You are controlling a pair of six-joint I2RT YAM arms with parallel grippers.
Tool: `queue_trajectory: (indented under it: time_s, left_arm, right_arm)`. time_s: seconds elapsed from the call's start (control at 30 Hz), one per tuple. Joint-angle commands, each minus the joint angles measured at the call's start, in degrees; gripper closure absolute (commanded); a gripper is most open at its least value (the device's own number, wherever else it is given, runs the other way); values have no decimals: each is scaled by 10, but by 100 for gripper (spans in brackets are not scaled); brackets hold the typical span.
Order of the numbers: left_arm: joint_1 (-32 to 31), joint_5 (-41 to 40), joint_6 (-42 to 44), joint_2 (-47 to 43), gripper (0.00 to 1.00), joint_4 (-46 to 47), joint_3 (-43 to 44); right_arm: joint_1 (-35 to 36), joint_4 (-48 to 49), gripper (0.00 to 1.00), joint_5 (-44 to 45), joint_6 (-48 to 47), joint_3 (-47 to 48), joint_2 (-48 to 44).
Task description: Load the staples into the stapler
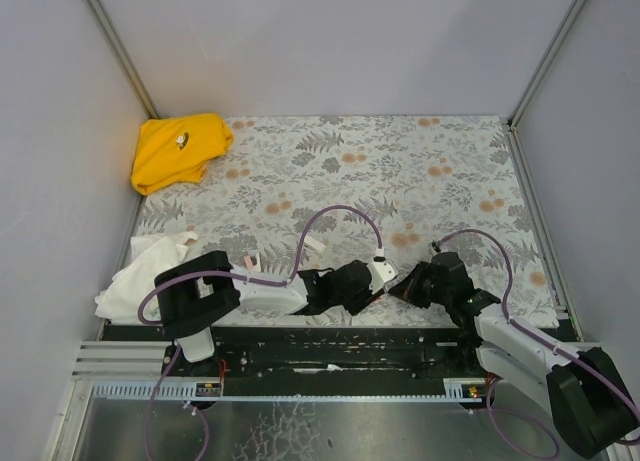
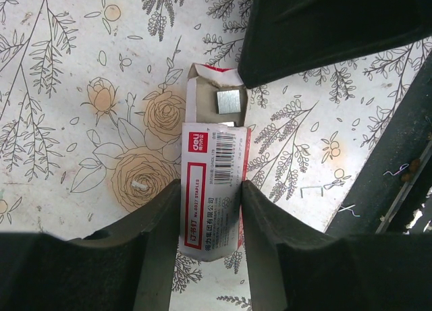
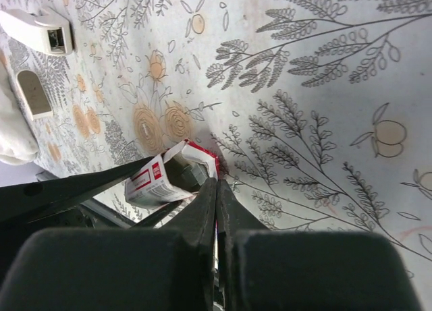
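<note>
The staples' box, flat with a red-and-white label, lies on the flowered cloth between my left gripper's fingers, which are part open at its sides. Its far end is open and a silvery strip of staples shows in the grey tray. My right gripper is shut, its tips against the red flap at that open end; I cannot tell if it pinches the flap. The stapler, small and pale with a dark metal end, lies apart on the cloth.
A second small pale piece lies near the stapler. A white cloth sits at the left edge and a yellow cloth at the back left. Loose staples lie by the table's near edge.
</note>
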Motion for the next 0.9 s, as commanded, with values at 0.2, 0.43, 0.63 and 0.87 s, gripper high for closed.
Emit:
queue_trajectory:
  time_s: [0.2, 0.43, 0.63, 0.87]
  left_arm:
    - [-5, -22, 15, 18, 63, -57, -12]
    - [-4, -28, -6, 33, 61, -38, 0]
    - [4, -27, -9, 61, 58, -31, 39]
    - [24, -22, -13, 53, 56, -26, 30]
  right_arm:
    - [-19, -40, 100, 41, -26, 27, -19]
    - [-32, -64, 100, 77, -52, 53, -6]
    - [-54, -66, 100, 86, -72, 77, 34]
    - [-93, -94, 100, 97, -102, 105, 56]
